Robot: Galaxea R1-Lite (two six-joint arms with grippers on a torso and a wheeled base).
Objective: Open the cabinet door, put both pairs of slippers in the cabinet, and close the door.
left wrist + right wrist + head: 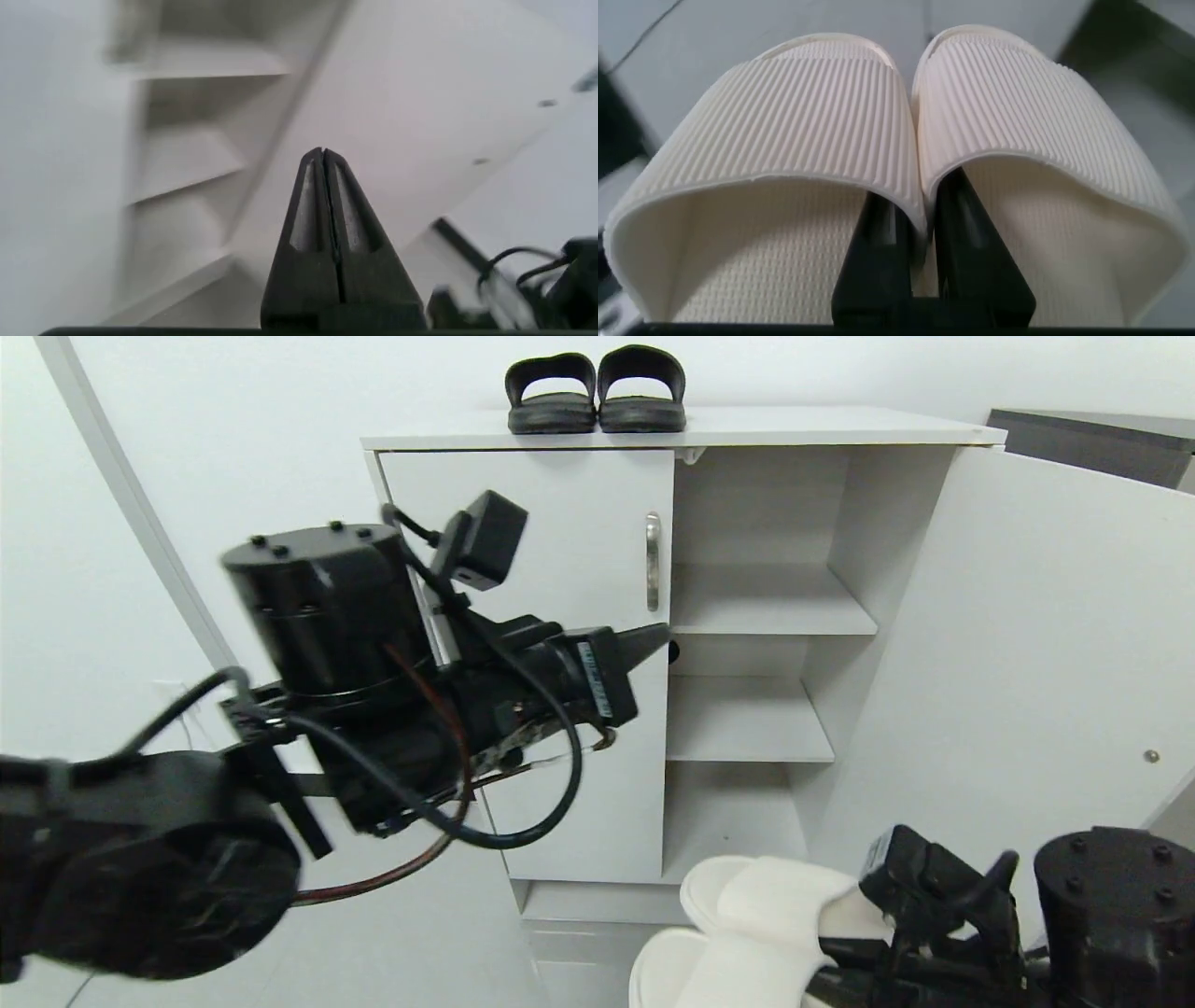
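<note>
Standing open, the cabinet [794, 427] shows its shelves [747, 719]. Loading seems in hand: the right gripper [920, 243] clamps the white slippers [756, 905] low before it, and they need a lift onto a shelf. The black slippers [595, 392] sit on top; the left gripper [323, 196] is closed, empty.

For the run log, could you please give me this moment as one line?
cabinet door: open | white slippers: in right gripper, outside cabinet | black slippers: on cabinet top | left gripper: shut, empty
</note>
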